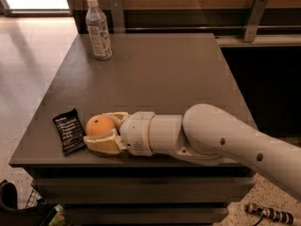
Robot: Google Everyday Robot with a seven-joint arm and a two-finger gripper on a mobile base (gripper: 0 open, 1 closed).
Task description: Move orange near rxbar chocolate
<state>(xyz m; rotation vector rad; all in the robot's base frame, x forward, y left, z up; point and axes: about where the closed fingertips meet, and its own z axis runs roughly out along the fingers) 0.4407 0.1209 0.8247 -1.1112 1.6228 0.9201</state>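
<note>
**A:** Where is the orange?

**B:** The orange [99, 125] sits near the table's [155, 74] 7 o'clock corner. The gripper [97, 129] is releasing it, cream jaws opening.

**A:** And the snack bar?

**B:** The rxbar chocolate [69, 130] lies flat at the orange's 9 o'clock, just beside it. It has a black wrapper with white lines of text I cannot read.

**A:** Anything else?

**B:** A clear water bottle [99, 29] stands upright at 11 o'clock. Its white label carries print I cannot read. The white arm [225, 140] reaches in from 4 o'clock.

A clear water bottle [99, 29] stands upright at the far left corner of the dark table [160, 74].
</note>
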